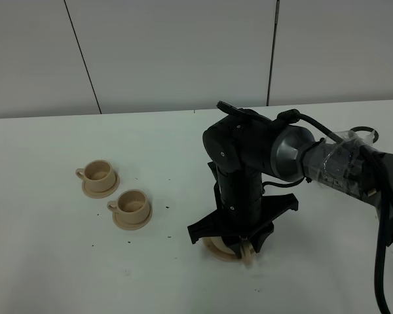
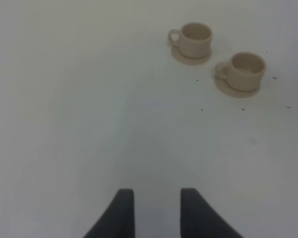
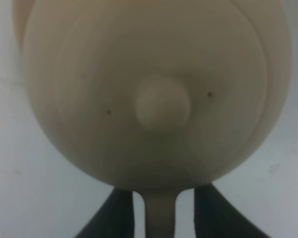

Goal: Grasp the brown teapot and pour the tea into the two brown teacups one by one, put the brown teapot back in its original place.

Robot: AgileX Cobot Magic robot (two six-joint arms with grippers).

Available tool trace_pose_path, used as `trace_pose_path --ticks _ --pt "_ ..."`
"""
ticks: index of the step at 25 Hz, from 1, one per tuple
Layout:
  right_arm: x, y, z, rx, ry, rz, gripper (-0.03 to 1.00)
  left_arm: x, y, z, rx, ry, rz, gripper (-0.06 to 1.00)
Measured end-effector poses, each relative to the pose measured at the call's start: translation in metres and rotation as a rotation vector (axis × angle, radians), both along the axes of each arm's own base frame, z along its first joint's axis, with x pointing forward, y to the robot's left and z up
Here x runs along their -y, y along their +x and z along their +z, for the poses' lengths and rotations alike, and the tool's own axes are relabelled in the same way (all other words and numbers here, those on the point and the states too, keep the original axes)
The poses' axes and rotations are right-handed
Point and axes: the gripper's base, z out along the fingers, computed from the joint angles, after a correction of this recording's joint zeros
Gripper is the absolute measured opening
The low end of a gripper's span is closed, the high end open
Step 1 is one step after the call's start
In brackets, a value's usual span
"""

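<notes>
Right under my right wrist: brown teapot (image 3: 154,59) fills the view, upright, lid knob (image 3: 163,104) dead centre. My right gripper (image 3: 161,198) straddles the loop handle (image 3: 159,218). Fingers (image 3: 116,218) are apart with a sliver of gap on each side of the handle, so not clamped.

High view: my right arm sits over the pot and hides most of it. A beige rim peeks out beneath, looks like the wide saucer (image 1: 213,249), pot on it, on the white table (image 1: 65,268).

My left gripper (image 2: 156,213) hangs over the table, fingers apart, tabletop showing between them.

Further out on my left side, well apart from the pot: near teacup (image 1: 132,204), then far teacup (image 1: 99,173) just beyond. Each is upright on its own small saucer (image 1: 132,222), and the two sets don't touch. Few dark specks (image 1: 167,205) on the table around them.
</notes>
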Motion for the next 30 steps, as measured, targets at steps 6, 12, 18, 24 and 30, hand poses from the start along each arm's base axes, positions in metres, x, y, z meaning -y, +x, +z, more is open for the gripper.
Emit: trace_pose_path --ticks 6,12,18,24,30 --pt "0.0007 0.0005 0.0 0.005 -0.006 0.032 0.28 0.0 0.0 0.0 0.0 -0.001 0.0 0.3" --pt "0.0016 0.0011 0.0 0.011 -0.015 0.055 0.28 0.0 0.0 0.0 0.0 -0.001 0.0 0.3" --pt "0.0016 0.0011 0.0 0.01 -0.014 0.079 0.28 0.0 0.0 0.0 0.0 -0.001 0.0 0.3" --pt "0.002 0.0015 0.0 0.014 -0.018 0.094 0.27 0.0 0.0 0.0 0.0 -0.001 0.0 0.3" --pt "0.0022 0.0013 0.0 0.011 -0.02 0.098 0.18 0.0 0.0 0.0 0.0 -0.001 0.0 0.3"
